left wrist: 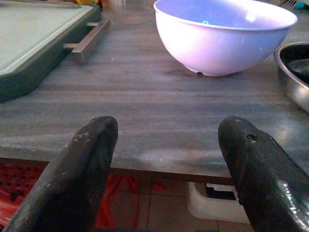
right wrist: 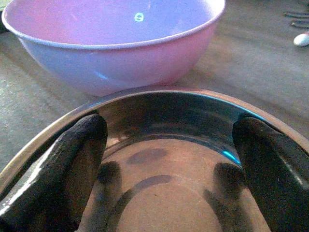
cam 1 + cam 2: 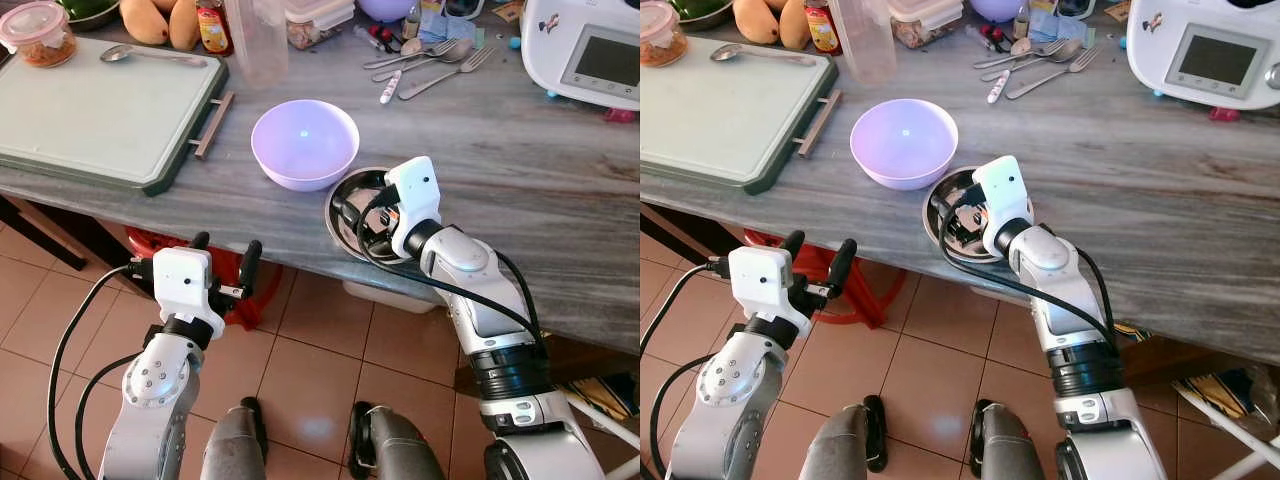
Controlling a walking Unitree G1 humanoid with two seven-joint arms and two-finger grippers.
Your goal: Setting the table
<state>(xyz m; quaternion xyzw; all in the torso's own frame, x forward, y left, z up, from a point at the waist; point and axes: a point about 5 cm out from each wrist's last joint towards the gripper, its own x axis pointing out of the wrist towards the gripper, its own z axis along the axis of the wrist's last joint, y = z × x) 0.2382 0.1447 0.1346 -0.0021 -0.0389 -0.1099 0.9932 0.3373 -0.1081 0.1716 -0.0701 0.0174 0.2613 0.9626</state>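
At the far left of the grey stone bench [image 3: 520, 190] lies a pale green cutting board [image 3: 95, 115] with a metal handle on its right side, and a spoon [image 3: 150, 55] rests along its far edge beside a lidded tub [image 3: 38, 33] of food. The left gripper [image 3: 222, 262] hangs just in front of the bench's near edge, over the tiled floor [image 3: 310, 370], its fingers [image 1: 79, 169] spread wide and holding nothing; the left wrist view looks between them across the bench top.

Right of the board stands a lavender bowl [image 3: 304, 143], upright and empty, near the middle of the bench. Touching or just beside its near right side sits a shallow steel dish [image 3: 940, 205], close to the bench's near edge. The right gripper [image 2: 164, 169] reaches into this dish from the near side, its fingers [image 2: 63, 169] spread apart and lying inside the dish near opposite walls; they are not pinching the rim.

Farther back, right of the bowl, forks and spoons [image 3: 425, 60] lie in a loose group. A white appliance with a grey screen [image 3: 585, 50] stands at the far right.
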